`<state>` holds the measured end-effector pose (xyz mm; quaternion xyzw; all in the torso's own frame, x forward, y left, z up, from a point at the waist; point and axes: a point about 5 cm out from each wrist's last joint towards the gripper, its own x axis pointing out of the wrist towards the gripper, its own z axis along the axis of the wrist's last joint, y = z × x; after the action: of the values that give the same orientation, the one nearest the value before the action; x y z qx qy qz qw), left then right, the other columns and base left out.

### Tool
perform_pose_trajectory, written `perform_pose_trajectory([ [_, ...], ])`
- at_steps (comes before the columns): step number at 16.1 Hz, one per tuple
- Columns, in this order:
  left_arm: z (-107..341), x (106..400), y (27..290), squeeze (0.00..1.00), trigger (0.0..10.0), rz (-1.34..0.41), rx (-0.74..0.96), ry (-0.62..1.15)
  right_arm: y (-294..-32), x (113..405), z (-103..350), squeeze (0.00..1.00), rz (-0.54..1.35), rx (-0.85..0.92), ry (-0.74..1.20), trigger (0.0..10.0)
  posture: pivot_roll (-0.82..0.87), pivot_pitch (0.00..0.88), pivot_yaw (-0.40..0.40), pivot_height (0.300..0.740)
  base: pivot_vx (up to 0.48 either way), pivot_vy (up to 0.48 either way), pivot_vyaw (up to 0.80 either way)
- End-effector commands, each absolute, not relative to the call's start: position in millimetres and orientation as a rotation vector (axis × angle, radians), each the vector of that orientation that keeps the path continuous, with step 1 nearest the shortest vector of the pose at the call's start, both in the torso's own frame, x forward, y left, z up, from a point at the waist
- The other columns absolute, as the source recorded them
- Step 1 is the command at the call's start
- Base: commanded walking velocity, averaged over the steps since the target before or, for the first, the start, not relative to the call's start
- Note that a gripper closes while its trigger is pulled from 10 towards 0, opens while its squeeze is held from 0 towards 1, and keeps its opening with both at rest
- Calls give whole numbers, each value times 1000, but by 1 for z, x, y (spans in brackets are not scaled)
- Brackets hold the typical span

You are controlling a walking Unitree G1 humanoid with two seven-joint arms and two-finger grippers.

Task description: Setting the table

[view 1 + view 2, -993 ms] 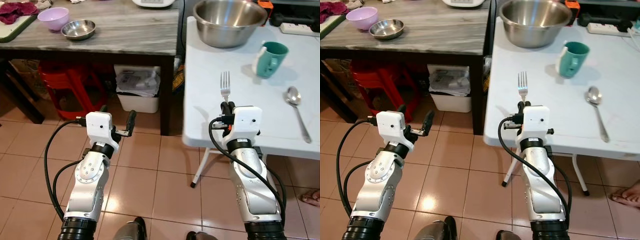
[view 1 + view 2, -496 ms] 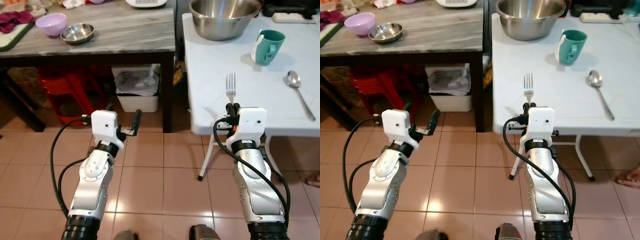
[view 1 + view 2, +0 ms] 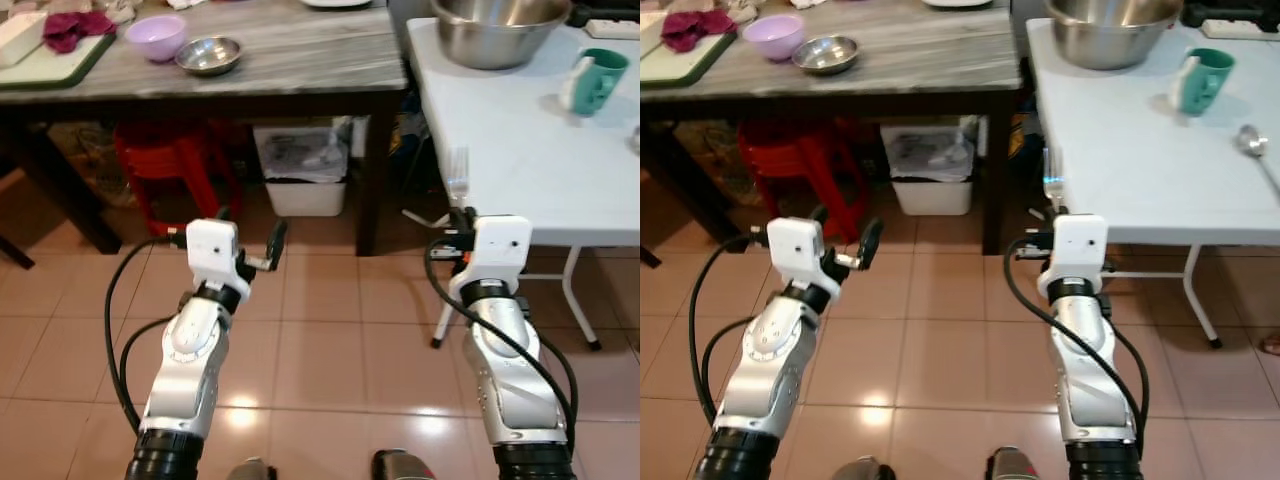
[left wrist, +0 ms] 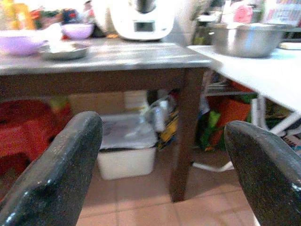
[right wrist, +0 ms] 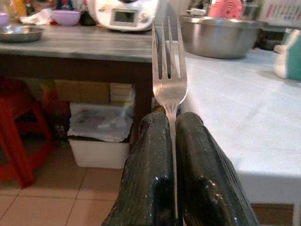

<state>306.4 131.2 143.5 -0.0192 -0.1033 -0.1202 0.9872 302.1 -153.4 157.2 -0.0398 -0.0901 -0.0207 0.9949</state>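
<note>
One silver metal fork (image 5: 169, 70) is pinched upright in the right gripper (image 5: 170, 141)'s jaws, short of the white bench (image 3: 520, 150), not yet laid; left gripper (image 4: 160, 155)'s jaws gape wide, empty.

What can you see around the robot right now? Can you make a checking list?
Surface: white table on the robot's right, grey wooden table beside it.
Job's things: fork upright in the right gripper; teal mug and spoon on the white table.
Clutter: big steel bowl, small steel bowl, purple bowl.
Grippers: right shut on the fork; left gripper open, holding nothing.
Cables: black cables along both arms.
Surroundings: tiled floor, red stool, white bin under the grey table.
</note>
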Motion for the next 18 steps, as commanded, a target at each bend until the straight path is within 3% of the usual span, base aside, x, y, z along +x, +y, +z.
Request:
perform_pose_trajectory([
  [1,139,304,141,0,10000,-212,-30,-191,-144,302,162,0,-17,-66,-201,10000,-110,180,54,740,0,465,0],
  [10,139,304,139,0,10000,-220,-30,-192,-145,303,160,0,-23,-63,-197,10000,-111,180,55,740,0,449,0],
  [18,144,300,132,0,10000,-303,-41,-228,-145,302,159,0,-24,-64,-194,10000,-109,181,59,740,79,0,0],
])
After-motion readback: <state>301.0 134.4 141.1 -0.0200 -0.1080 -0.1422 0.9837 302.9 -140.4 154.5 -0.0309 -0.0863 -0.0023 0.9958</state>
